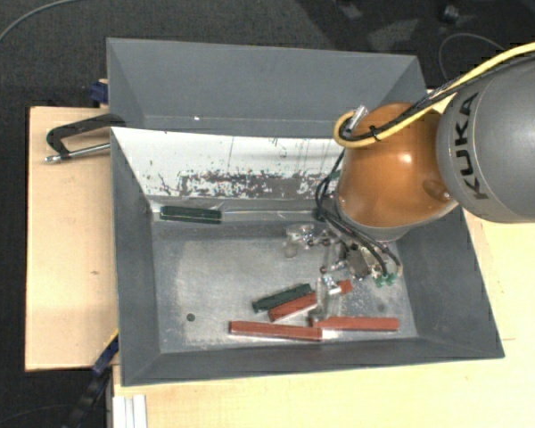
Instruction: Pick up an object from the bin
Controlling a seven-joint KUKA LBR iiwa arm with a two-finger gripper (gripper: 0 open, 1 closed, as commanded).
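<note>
Tool (325, 294) sat low at five o'clock in the bin (132, 266), right at the end of a short red-brown bar (292, 308) beside a dark green bar (283, 298), probably lined up to pinch it, though whether spread or pressed together could not be told.

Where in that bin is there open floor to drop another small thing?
The left and middle of the bin's floor is bare, bordered by a dark green stick at the back wall and the long red stick in front. The front right is crowded: a second green stick and more red sticks lie beneath the end effector.
</note>
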